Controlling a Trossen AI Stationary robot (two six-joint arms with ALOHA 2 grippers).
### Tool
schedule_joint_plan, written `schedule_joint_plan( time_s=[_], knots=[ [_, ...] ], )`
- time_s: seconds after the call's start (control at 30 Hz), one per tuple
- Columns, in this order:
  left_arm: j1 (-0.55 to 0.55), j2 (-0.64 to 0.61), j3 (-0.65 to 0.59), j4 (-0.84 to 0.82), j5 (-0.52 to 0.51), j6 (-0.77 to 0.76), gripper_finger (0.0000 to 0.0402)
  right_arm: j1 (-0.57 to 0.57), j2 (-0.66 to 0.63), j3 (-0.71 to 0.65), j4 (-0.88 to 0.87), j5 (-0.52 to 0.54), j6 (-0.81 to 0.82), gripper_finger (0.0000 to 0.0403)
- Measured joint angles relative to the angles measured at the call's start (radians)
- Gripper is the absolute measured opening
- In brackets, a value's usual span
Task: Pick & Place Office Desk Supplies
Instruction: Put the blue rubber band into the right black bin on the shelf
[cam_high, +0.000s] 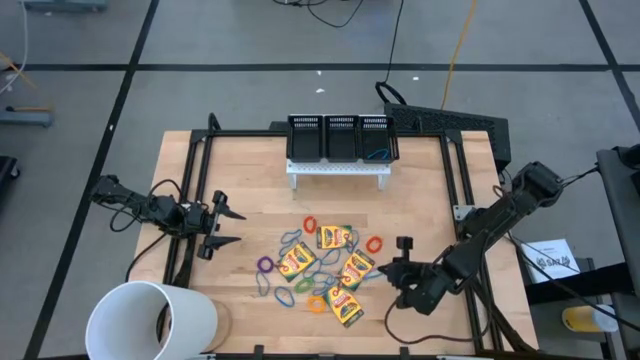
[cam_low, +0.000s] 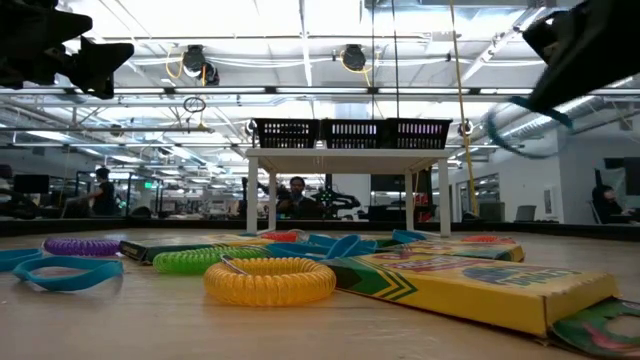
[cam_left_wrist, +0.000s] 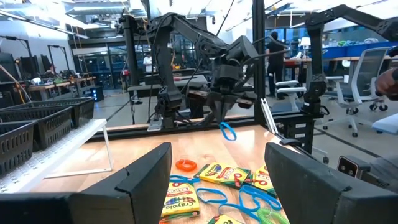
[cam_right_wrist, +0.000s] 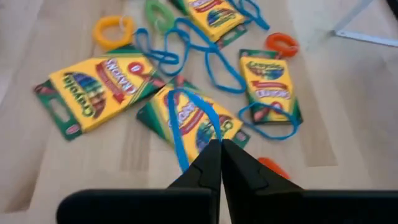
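A: Right claw (cam_right_wrist: 219, 163) status?

B: Fingers pressed together, pinching a blue band (cam_right_wrist: 186, 127). The band hangs from the tips, lifted clear of the surface (cam_high: 250, 180), above a crayon box (cam_right_wrist: 189, 121) at the right edge of the pile.

A: And the rest of the supplies?

B: Several yellow-and-green crayon boxes lie flat in a loose cluster at the middle of the surface, some overlapping. Loops are scattered among and around them: an orange loop (cam_high: 374, 243) just beside the right end of the cluster, a purple loop (cam_high: 265, 265) at its left end, a yellow coil (cam_low: 270, 281) and a green coil (cam_low: 197, 260) toward the front edge.

A: Left claw (cam_high: 226, 227)?

B: Fingers spread wide, nothing between them. It sits at the left side of the surface, well apart from the pile, pointing toward it.

A: Other fixtures?

B: Three black mesh bins (cam_high: 340, 137) on a white stand (cam_high: 338, 170) at the far edge; the right bin holds something blue. A white cup (cam_high: 150, 320) stands at the near left corner.
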Motion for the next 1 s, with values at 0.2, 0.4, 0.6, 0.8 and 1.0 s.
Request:
schedule_joint_plan(
  time_s=[0.2,0.4,0.6,0.8,1.0],
  knots=[
    [0.000,0.000,0.000,0.000,0.000,0.000,0.0269,-0.100,-0.058,0.000,0.001,0.005,-0.164,0.0000],
    [0.000,0.000,0.000,0.000,0.000,0.000,0.0269,-0.255,-0.156,0.000,0.022,0.002,-0.336,0.0000],
    [0.000,0.000,0.000,0.000,0.000,0.000,0.0269,-0.407,-0.237,0.001,0.073,-0.001,-0.503,0.0000],
    [0.000,0.000,0.000,0.000,0.000,0.000,0.0269,-0.527,-0.292,0.001,0.150,-0.003,-0.566,0.0000],
    [0.000,0.000,0.000,0.000,0.000,0.000,0.0269,-0.628,-0.309,0.001,0.206,-0.005,-0.629,0.0000]
  ],
)
